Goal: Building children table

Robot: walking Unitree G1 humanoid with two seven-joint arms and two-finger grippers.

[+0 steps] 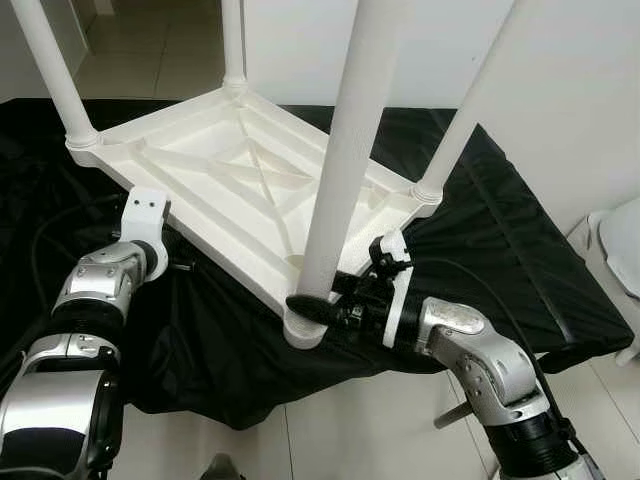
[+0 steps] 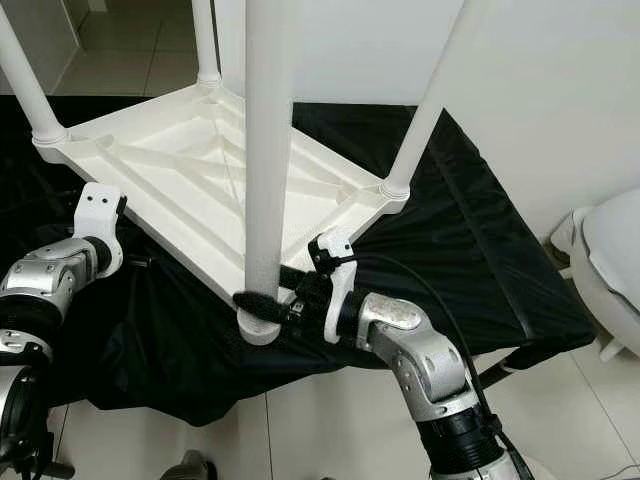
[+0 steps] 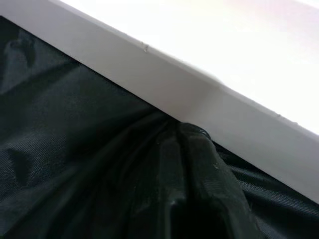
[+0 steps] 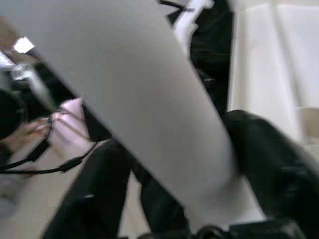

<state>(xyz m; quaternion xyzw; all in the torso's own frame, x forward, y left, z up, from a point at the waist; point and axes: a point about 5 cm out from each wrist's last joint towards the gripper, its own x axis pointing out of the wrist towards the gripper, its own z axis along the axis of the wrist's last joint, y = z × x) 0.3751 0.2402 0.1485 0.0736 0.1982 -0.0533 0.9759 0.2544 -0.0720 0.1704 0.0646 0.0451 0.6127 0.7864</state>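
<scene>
On a black cloth [image 1: 500, 250] spread over the low work surface, the white plastic children's table [image 1: 250, 190] lies upside down, its ribbed underside facing up so that the legs can be pushed down into the corner sockets. It is tilted, the near corner at 6 o'clock lowest. All four legs stand in their sockets: the far-left leg [image 1: 50, 70] at 10 o'clock, the far leg [image 1: 233, 45] at 12, the near leg [image 1: 345, 160] rising from 6, and the right leg [image 1: 470, 100] at 3 o'clock.

At 8 o'clock the left gripper [image 1: 165, 262] reaches in to the outer side of the tabletop's near-left edge [image 3: 164, 89], probably to prop or steady the top while the leg is seated. Its fingers are in front of the edge, and its wrist view gives them closed together, with that white edge over bunched cloth.

At 5 o'clock the right gripper [image 1: 322, 308] comes in level from the right and grips the near leg just above its socket [image 1: 303, 328]. Its two black fingers [image 4: 271, 159] are closed on either side of the white tube, parted only by the leg's own thickness, a hold that suits pressing or twisting the leg home.
</scene>
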